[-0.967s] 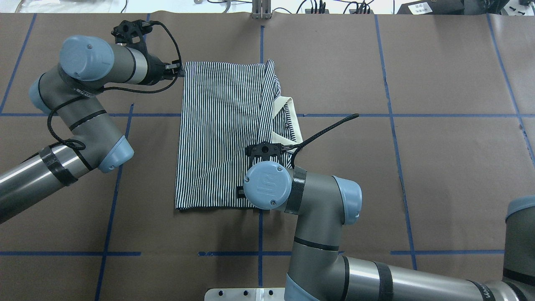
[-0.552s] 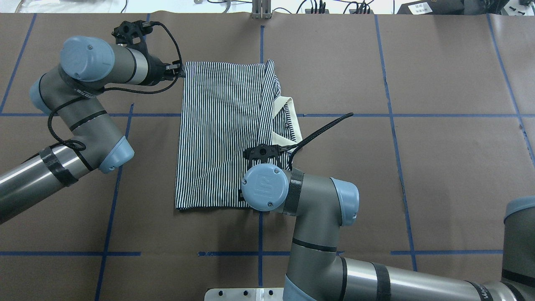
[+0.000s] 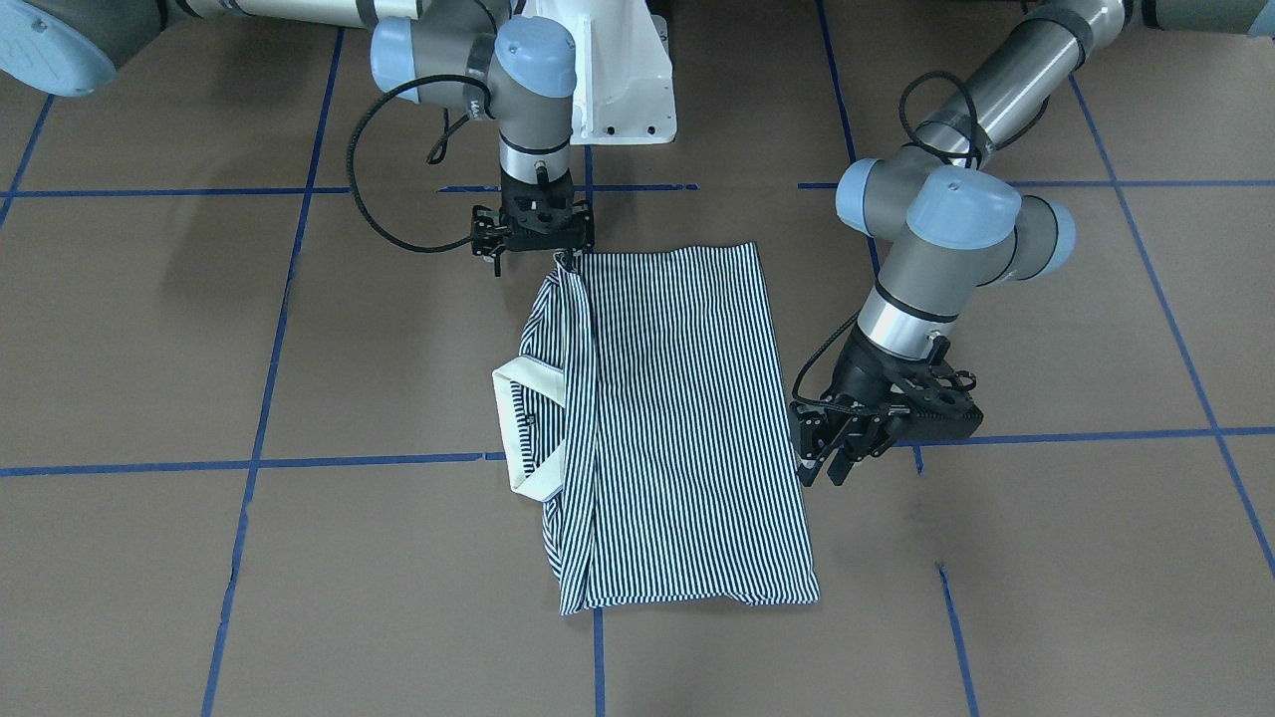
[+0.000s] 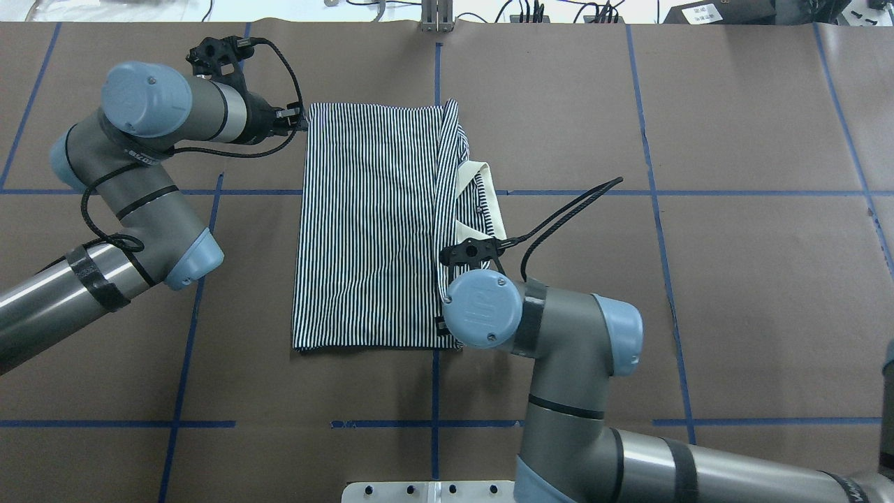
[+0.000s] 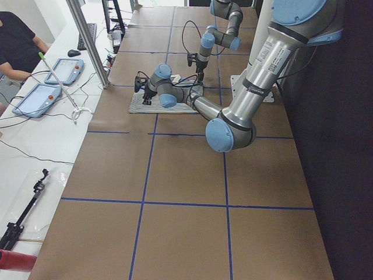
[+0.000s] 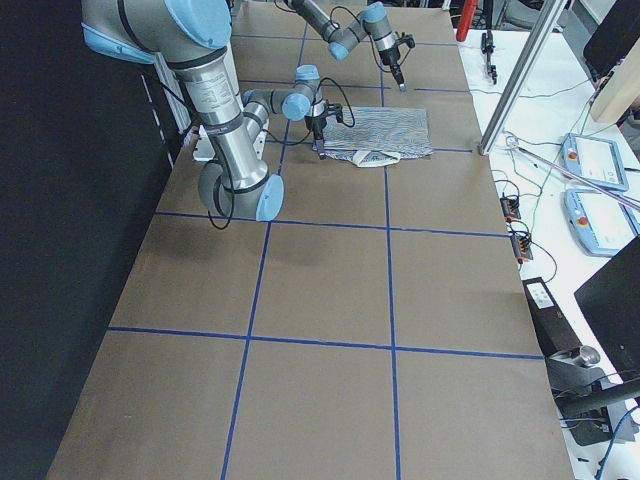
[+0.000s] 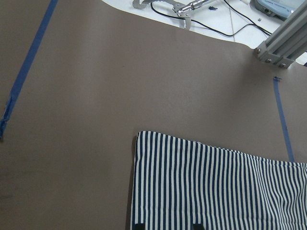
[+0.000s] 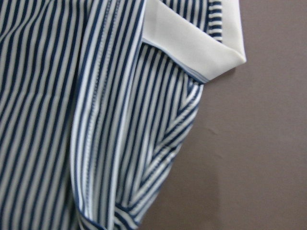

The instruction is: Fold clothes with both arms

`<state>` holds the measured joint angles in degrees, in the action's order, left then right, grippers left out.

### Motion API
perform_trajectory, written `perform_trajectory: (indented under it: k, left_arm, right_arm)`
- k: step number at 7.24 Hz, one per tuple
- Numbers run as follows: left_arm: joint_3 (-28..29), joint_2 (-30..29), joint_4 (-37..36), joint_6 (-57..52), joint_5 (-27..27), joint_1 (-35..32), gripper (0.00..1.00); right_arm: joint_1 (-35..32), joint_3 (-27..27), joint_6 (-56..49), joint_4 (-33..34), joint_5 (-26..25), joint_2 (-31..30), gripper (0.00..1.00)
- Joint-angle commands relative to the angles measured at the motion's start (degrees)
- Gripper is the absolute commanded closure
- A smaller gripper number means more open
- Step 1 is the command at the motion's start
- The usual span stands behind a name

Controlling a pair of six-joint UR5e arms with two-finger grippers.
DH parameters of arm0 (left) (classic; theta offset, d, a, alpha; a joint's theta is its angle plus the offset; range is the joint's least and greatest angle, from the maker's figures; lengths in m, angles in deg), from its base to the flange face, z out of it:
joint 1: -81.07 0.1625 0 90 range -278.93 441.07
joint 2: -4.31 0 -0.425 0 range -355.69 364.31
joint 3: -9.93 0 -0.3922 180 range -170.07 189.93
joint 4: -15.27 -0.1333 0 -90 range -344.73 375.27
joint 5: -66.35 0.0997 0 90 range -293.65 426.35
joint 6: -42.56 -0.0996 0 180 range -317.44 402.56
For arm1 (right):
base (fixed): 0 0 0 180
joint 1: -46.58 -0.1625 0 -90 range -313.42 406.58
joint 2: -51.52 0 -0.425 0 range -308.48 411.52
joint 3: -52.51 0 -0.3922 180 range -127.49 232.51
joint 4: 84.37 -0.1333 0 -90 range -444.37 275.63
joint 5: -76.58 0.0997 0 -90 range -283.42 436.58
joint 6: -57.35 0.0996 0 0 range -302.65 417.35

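Observation:
The striped polo shirt (image 3: 677, 418) lies folded lengthwise on the brown table, also in the overhead view (image 4: 370, 223). Its cream collar (image 3: 518, 423) sticks out on the robot's right side. My left gripper (image 3: 829, 470) hovers open beside the shirt's left edge near the far corner. Its fingertips (image 7: 139, 226) show spread at the bottom of the left wrist view, over the stripes (image 7: 216, 187). My right gripper (image 3: 564, 259) is at the shirt's near right corner, fingers wide open just above the cloth. In the overhead view it is hidden under its wrist (image 4: 482, 318). The right wrist view shows the folded sleeve (image 8: 120, 143) and collar (image 8: 192, 43) up close.
Blue tape lines (image 4: 656, 192) grid the brown table cover. The white pedestal base (image 3: 618, 80) stands at the robot's edge. A metal post (image 4: 436, 14) and cables sit at the far edge. A seated person (image 5: 14, 44) and tablets (image 5: 35, 99) are beyond it.
My right wrist first crept slightly left and toward the robot along the shirt's near hem, then shifted right to the near right corner. The left arm has barely moved.

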<state>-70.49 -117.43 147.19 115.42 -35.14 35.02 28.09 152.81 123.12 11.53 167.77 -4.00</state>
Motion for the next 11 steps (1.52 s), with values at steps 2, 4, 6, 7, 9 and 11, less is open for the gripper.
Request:
perform_trajectory:
  k: [2,4,6,7,9,11]
  left_arm:
    - [-0.4,0.6,0.0,0.0,0.0,0.1,0.56]
    - [-0.4,0.6,0.0,0.0,0.0,0.0,0.56]
    - [-0.5,0.6,0.0,0.0,0.0,0.0,0.56]
    - [-0.6,0.6,0.0,0.0,0.0,0.0,0.56]
    - [-0.6,0.6,0.0,0.0,0.0,0.0,0.56]
    - [-0.7,0.6,0.0,0.1,0.0,0.0,0.56]
  right_arm:
    - [-0.2,9.2,-3.9,0.9,-0.1,-8.6,0.00]
    - [-0.3,5.8,-2.8,0.9,-0.7,-1.5,0.00]
    - [-0.3,-2.2,-1.4,0.3,-1.5,6.1,0.00]
    - [-0.1,-5.9,0.1,0.4,-1.6,9.3,0.00]
    - [0.1,-8.6,0.9,0.6,-1.5,10.1,0.00]
    - [0.0,-8.6,0.2,0.7,-1.5,9.0,0.00]
